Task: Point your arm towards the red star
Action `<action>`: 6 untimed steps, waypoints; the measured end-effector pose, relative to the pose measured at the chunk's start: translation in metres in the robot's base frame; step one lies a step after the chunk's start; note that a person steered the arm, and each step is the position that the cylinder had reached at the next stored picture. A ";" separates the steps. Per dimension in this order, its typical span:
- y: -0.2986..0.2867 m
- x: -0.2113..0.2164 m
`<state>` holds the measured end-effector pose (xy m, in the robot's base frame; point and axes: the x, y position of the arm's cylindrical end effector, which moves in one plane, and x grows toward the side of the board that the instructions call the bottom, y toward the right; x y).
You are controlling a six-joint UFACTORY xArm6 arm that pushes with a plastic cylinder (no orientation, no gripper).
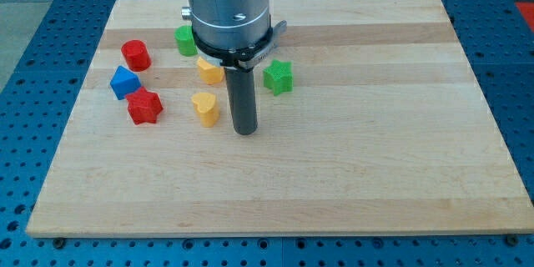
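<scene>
The red star (143, 106) lies on the wooden board at the view's left, just below a blue block (124, 81). My tip (244, 131) rests on the board right of centre-left, well to the right of the red star. A yellow heart-shaped block (205, 108) lies between the tip and the red star, close to the tip's left. The rod rises from the tip to the grey arm housing (227, 4) at the view's top.
A red cylinder (135, 53) sits above the blue block. A green block (185, 40) is partly hidden by the arm housing. A yellow block (209, 71) lies under the housing's edge. A green star (278, 76) is right of the rod. The board's edge (275, 234) runs along the view's bottom.
</scene>
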<state>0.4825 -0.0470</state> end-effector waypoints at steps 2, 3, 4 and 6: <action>-0.072 0.010; -0.130 0.011; -0.170 0.011; -0.184 -0.002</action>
